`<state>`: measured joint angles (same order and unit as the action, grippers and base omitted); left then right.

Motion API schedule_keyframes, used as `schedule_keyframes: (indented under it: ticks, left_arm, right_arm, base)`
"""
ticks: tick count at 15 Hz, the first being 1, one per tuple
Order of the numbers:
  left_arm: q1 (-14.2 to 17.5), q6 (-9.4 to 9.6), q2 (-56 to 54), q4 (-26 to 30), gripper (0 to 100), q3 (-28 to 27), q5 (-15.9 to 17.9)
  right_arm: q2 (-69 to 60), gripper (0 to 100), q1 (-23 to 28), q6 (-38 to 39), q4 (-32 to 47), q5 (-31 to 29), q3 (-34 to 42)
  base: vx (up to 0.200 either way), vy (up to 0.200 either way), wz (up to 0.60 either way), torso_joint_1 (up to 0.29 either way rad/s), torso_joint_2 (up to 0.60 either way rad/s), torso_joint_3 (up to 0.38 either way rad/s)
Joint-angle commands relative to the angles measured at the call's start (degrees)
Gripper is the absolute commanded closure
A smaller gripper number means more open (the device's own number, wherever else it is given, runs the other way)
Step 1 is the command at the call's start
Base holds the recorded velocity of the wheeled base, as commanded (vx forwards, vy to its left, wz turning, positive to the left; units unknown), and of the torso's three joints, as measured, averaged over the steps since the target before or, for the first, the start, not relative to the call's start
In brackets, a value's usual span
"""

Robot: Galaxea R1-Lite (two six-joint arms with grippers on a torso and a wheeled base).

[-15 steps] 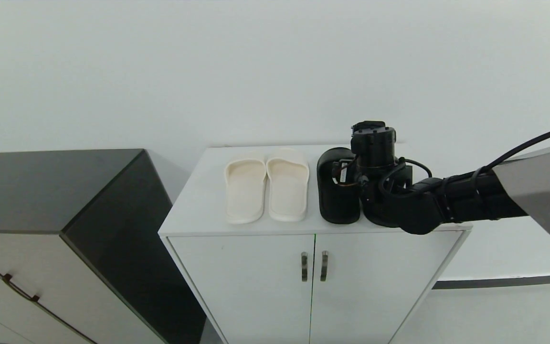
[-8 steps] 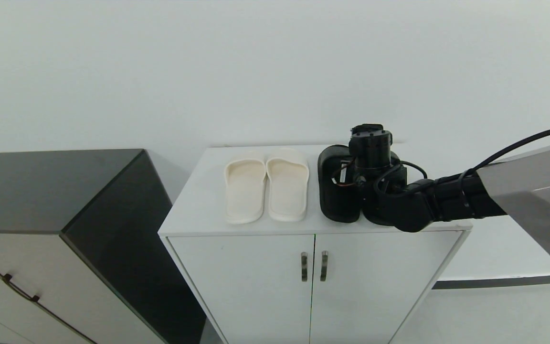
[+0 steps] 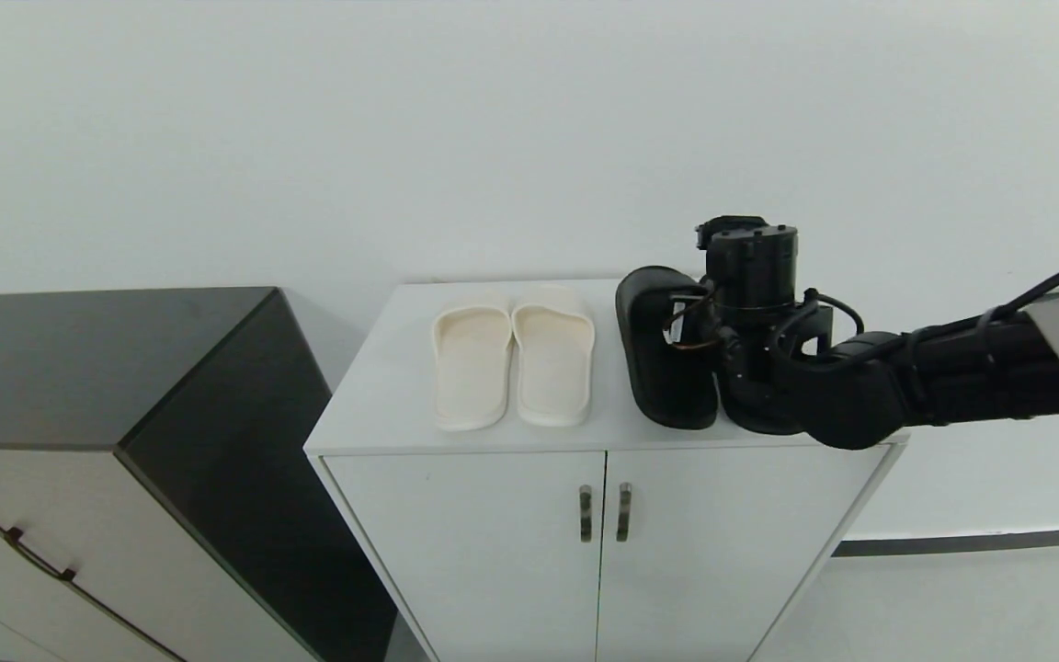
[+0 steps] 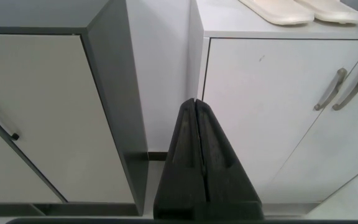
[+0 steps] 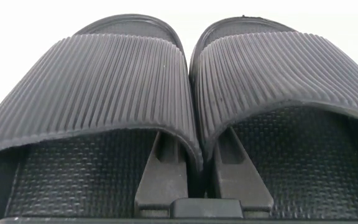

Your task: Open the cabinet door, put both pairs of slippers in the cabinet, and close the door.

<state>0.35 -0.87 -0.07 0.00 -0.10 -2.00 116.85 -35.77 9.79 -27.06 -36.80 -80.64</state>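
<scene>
A white cabinet (image 3: 493, 552) has both doors shut, its two metal handles (image 3: 603, 512) side by side at the middle. On its top (image 3: 382, 386) a cream pair of slippers (image 3: 513, 363) lies flat. At the right end of the top, the black pair of slippers (image 3: 667, 354) is tipped up on edge, held by my right gripper (image 3: 709, 345). In the right wrist view its fingers (image 5: 160, 174) reach under the ribbed straps (image 5: 129, 81), pinching the inner walls. My left gripper (image 4: 197, 155) is shut, low before the cabinet's left door (image 4: 266, 112).
A dark grey cabinet (image 3: 107, 368) with a pale drawer front (image 4: 42, 112) stands left of the white one, a narrow gap between them. A plain white wall runs behind. Open floor lies to the right of the white cabinet.
My right gripper has closed on the black slippers. The cream pair and the doors have not moved.
</scene>
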Motion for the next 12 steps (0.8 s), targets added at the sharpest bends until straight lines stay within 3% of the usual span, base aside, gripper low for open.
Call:
schedule_keyframes:
  ticks: [1, 7, 12]
  left_arm:
    - [0.0, -0.01, 0.07, 0.0, 100, 0.01, -0.02]
    - [0.0, -0.01, 0.07, 0.0, 100, 0.01, -0.11]
    - [0.0, -0.19, 0.07, 0.0, 100, 0.01, -0.11]
  right_arm:
    - [-11.47, 100, -3.26, -0.12, -0.01, 3.76, 8.83]
    - [-31.24, 100, -14.07, 0.05, 0.52, 14.92, 30.46]
    - [-34.58, 100, -15.82, 0.05, 1.4, 18.96, 36.61]
  base:
    - [0.0, 0.0, 0.0, 0.0, 0.0, 0.0]
    - [0.0, 0.0, 0.0, 0.0, 0.0, 0.0]
    - [0.0, 0.0, 0.0, 0.0, 0.0, 0.0]
